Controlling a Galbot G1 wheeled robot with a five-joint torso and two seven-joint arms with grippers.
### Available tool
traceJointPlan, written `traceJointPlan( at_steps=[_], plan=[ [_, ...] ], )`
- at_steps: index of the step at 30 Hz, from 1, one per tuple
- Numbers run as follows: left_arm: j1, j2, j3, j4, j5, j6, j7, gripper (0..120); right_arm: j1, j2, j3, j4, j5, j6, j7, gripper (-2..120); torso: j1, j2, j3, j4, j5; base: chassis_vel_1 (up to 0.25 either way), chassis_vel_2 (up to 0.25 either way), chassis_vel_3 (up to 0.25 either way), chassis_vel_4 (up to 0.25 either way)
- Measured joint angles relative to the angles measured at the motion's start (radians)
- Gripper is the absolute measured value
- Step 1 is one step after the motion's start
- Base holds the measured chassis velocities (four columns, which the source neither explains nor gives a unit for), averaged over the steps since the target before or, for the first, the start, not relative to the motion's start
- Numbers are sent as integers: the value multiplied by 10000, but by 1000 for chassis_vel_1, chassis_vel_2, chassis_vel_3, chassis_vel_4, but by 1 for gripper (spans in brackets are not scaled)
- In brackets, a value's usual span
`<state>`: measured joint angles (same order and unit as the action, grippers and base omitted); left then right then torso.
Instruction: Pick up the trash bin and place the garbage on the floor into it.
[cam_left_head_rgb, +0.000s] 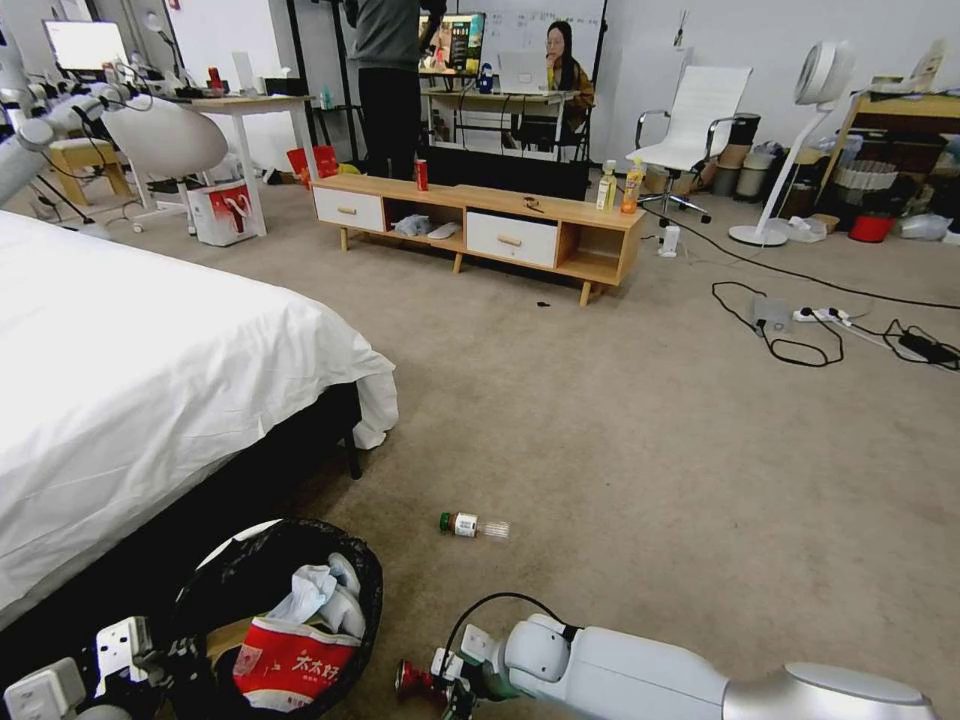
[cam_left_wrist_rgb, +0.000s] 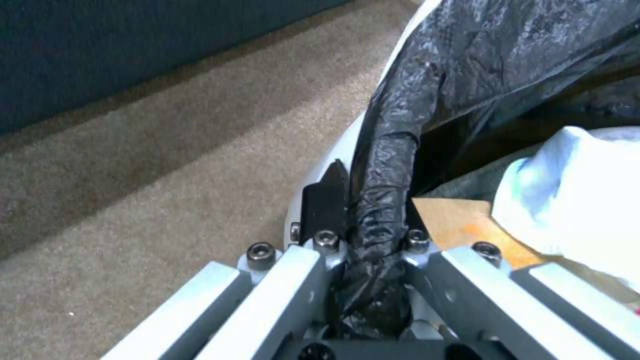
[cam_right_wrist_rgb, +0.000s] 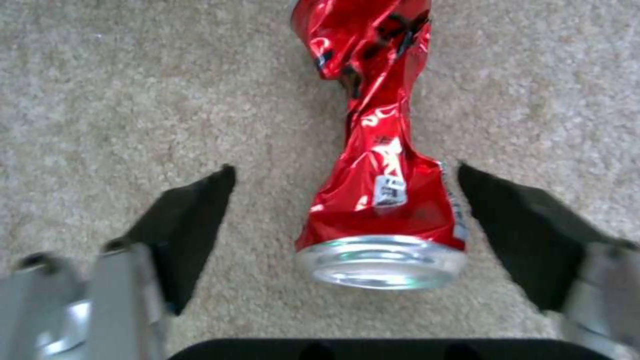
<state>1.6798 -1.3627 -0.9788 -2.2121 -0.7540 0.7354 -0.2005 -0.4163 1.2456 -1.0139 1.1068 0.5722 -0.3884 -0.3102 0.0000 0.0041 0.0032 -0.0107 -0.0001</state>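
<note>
Beige-grey carpet, the floor (cam_left_head_rgb: 620, 430), runs through the whole room and carries what is left of the garbage. Nearest to the right gripper (cam_right_wrist_rgb: 347, 220) is the crushed red can (cam_right_wrist_rgb: 377, 165): it lies flat on the carpet right between the two spread black fingers (cam_right_wrist_rgb: 183, 225), touched by neither. Its silver end faces the gripper's palm and its long axis runs straight away from the gripper, in line with the reach, so the fingers stand either side of the wider near half while the pinched waist lies farther out. The gripper is wide open and holds nothing. To judge from this, closing across the can's width just above the silver rim is what the pick calls for; no turning of the wrist seems needed.

Off to that gripper's left, the left gripper (cam_left_wrist_rgb: 367, 240) is clamped on the rim of the trash bin (cam_left_head_rgb: 215, 560), the black bag (cam_left_wrist_rgb: 493, 55) bunched between its fingers. Inside the bin lie white tissues (cam_left_head_rgb: 320, 590), a red-and-white packet (cam_left_head_rgb: 285, 665) and a piece of brown paper (cam_left_wrist_rgb: 460, 225). The right arm is clearly the nearer one to the can.

Farther ahead of both grippers, the small green-capped bottle (cam_left_head_rgb: 472, 525) lies on its side on the carpet, well apart from the can, its axis roughly in line with the reach.
</note>
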Motion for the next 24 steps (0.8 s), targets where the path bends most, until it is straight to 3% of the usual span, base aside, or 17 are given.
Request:
traceJointPlan(
  at_steps=[10,24],
  plan=[
    [-9,-24,-9,13,-6,0,-1,1,31,74,70,-271,22,199,48,45,0,0,0,0,0,0,0,0,0],
    [-16,-77,-4,-2,3,0,-16,1,-33,-190,176,-63,129,324,206,40,0,0,1,0,1,0,0,0,0]
  ],
)
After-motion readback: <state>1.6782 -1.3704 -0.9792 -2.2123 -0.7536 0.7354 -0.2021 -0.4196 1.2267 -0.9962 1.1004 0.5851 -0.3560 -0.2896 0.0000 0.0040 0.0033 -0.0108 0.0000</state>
